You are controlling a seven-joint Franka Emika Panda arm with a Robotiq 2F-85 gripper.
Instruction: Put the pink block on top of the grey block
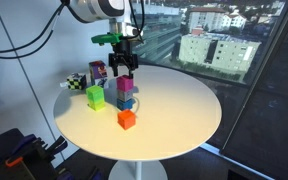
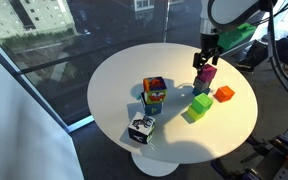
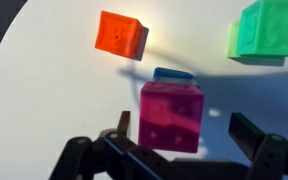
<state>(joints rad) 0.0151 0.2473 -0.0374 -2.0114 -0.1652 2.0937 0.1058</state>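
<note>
**newbie:** So which step are you on here?

**oldhand:** Release, I'd say. Your pink block [image 3: 171, 115] looks seated on the grey block [image 3: 172, 74] on the round table [image 1: 184, 110], with the orange cube [image 3: 121, 33] and green cube [image 3: 267, 28] close by.

**newbie:** And the gripper [image 1: 124, 66]?

**oldhand:** Jaws parted either side of the pink one, with a gap showing on both sides in the wrist view. It's gripping nothing. Next you'd want a straight lift up with no sideways drift, or you'll knock the stack.

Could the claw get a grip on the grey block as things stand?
Probably not from above: the pink block sits on the grey block, right under the open claw. It would have to come off first.
</note>
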